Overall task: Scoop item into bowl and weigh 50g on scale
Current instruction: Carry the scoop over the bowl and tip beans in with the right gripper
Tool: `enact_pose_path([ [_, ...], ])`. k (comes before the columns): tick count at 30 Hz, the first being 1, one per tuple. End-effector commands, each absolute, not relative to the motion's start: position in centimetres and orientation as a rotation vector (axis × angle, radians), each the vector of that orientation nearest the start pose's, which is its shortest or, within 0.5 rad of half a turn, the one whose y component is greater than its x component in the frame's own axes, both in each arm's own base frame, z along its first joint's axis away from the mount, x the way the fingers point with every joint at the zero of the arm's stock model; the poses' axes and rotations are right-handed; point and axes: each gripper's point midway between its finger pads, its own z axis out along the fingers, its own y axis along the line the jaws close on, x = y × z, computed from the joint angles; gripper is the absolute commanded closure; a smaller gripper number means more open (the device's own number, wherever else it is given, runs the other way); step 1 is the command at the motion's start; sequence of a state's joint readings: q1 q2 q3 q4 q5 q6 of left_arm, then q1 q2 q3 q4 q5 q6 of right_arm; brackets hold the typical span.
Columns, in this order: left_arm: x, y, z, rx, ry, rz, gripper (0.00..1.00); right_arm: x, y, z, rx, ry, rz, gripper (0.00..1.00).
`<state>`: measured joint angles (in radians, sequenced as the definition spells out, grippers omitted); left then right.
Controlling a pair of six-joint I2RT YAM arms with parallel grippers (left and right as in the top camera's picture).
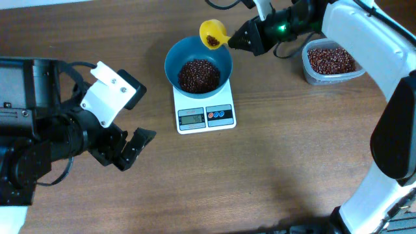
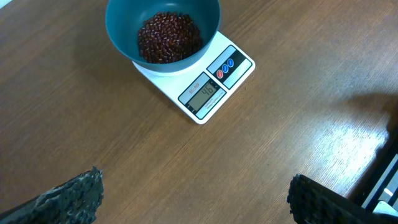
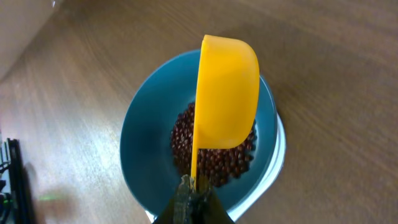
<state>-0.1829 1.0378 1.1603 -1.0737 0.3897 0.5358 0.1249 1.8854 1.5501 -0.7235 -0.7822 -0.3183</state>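
Note:
The teal bowl sits on the white scale and holds a heap of red-brown beans. My right gripper is shut on the handle of a yellow scoop, which hangs tilted over the bowl's far rim with a few beans in it. In the right wrist view the scoop is turned on its side above the bowl and its beans, with my right gripper clamped on the thin handle. My left gripper is open over bare table, near-left of the scale.
A clear plastic tub of more beans stands at the back right, beside the right arm. The left arm's body fills the left side of the overhead view. The scale's display is lit.

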Motion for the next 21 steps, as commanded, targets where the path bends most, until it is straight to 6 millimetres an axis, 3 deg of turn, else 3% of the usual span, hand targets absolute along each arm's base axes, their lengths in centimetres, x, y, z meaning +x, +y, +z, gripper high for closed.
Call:
enact_pose_path([
  [1, 24.0, -11.2, 24.2, 1.026, 2.217, -0.344, 0.01, 43.4, 18.0, 18.5, -0.825, 2.229, 0.893, 0.96],
  [3, 24.0, -11.2, 24.2, 1.026, 2.217, -0.343, 0.01, 43.2, 18.0, 21.6, -0.844, 2.161, 0.831, 0.96],
  [5, 24.0, -11.2, 24.2, 1.026, 2.217, -0.344, 0.01, 43.9, 16.7, 19.9, -0.840, 2.232, 0.678, 0.96],
  [6, 24.0, -11.2, 24.2, 1.026, 2.217, -0.344, 0.01, 43.9, 16.8, 19.9, -0.844, 2.229, 0.684, 0.96],
  [8, 24.0, -11.2, 24.2, 1.026, 2.217, -0.344, 0.01, 43.1, 17.8, 21.7, -0.871, 2.168, 0.732, 0.96],
  [10, 24.0, -11.2, 24.2, 1.026, 2.217, -0.344, 0.01, 42.5, 18.0, 19.8, -0.918, 2.240, 0.626, 0.96],
  [12, 24.0, -11.2, 24.2, 1.026, 2.217, -0.344, 0.01, 42.1, 19.2, 21.4, -0.949, 2.189, 0.627, 0.96],
  [13, 24.0, -11.2, 24.2, 1.026, 2.217, -0.343, 0.01, 42.1, 19.1, 20.9, -0.950, 2.215, 0.587, 0.96],
  [14, 24.0, -11.2, 24.2, 1.026, 2.217, -0.344, 0.01, 42.0, 18.2, 19.3, -0.948, 2.282, 0.512, 0.96],
  [16, 24.0, -11.2, 24.2, 1.026, 2.217, -0.344, 0.01, 42.1, 18.3, 19.8, -0.963, 2.255, 0.506, 0.96],
  [18, 24.0, -11.2, 24.2, 1.026, 2.217, -0.343, 0.01, 41.8, 17.8, 18.8, -0.990, 2.286, 0.475, 0.96],
  [19, 24.0, -11.2, 24.2, 1.026, 2.217, -0.343, 0.01, 41.7, 18.4, 19.7, -0.996, 2.250, 0.514, 0.96],
  [20, 24.0, -11.2, 24.2, 1.026, 2.217, -0.343, 0.01, 41.2, 19.8, 22.0, -1.018, 2.162, 0.617, 0.96],
  [21, 24.0, -11.2, 24.2, 1.026, 2.217, -0.343, 0.01, 41.2, 19.5, 21.8, -1.014, 2.181, 0.598, 0.96],
])
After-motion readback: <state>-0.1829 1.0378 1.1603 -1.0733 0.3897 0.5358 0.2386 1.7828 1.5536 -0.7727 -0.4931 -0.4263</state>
